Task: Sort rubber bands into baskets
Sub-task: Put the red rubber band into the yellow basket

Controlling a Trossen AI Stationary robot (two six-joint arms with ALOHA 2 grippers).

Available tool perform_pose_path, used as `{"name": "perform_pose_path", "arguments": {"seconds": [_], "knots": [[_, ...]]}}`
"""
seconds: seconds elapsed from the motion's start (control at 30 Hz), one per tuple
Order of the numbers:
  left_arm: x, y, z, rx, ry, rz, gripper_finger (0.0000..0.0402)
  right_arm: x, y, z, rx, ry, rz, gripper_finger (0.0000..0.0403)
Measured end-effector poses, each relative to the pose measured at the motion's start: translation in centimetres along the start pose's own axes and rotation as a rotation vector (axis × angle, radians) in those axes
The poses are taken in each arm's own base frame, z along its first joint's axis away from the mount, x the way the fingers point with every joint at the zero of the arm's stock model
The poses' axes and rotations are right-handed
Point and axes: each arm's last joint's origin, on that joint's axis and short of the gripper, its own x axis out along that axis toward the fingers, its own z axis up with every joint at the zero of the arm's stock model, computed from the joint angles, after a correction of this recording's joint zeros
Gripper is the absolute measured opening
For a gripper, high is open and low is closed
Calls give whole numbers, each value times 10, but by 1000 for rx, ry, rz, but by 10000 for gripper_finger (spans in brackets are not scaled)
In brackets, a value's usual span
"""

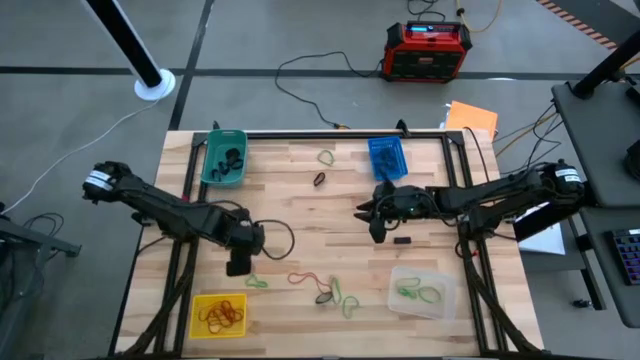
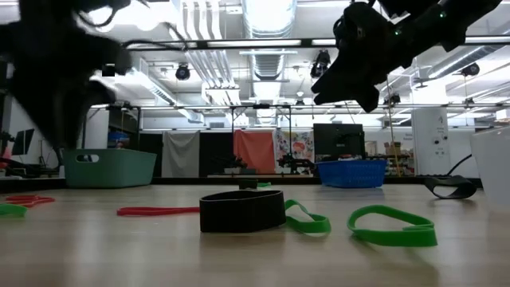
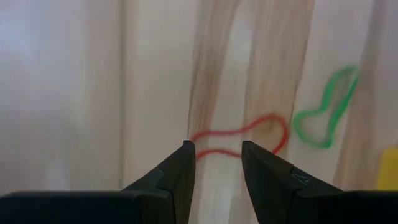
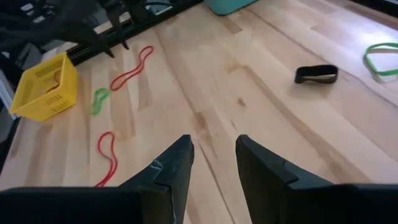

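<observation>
- The left tool [image 3: 214, 163], its jaws standing apart and holding nothing, is hovering over a red band [image 3: 239, 140] lying on the wooden surface [image 1: 300, 190], beside a green band [image 3: 326, 109] and near the yellow basket [image 1: 218, 314].
- The right tool [image 4: 212, 163] is hanging empty with jaws parted near the blue basket [image 1: 387, 156].
- The red band is looking light, limp and stretchy; pinching one strand at its narrow waist seems best.
</observation>
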Motion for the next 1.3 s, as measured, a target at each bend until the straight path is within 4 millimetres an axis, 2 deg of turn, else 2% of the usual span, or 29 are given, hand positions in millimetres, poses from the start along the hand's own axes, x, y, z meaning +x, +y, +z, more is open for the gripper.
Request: {"name": "perform_pose_path", "arguments": {"seconds": [0.1,0.27,0.67,0.87,1.0,1.17,1.3], "knots": [[15,-2,-10,7,47,16,116,0,0,0,0,1,-2,125],[32,-3,-16,19,80,33,116,2,0,-1,1,-3,-2,133],[62,-1,-21,39,202,137,116,3,0,-1,1,-6,0,133],[67,-1,-22,42,225,146,112,3,0,0,1,-8,0,136],[68,-2,-21,40,218,135,80,3,-1,0,0,-19,-24,136],[68,-3,-21,34,216,119,12,3,-1,0,-8,-20,-26,137],[67,-3,-19,34,214,123,5,3,-1,0,-11,-20,-26,133]]}}
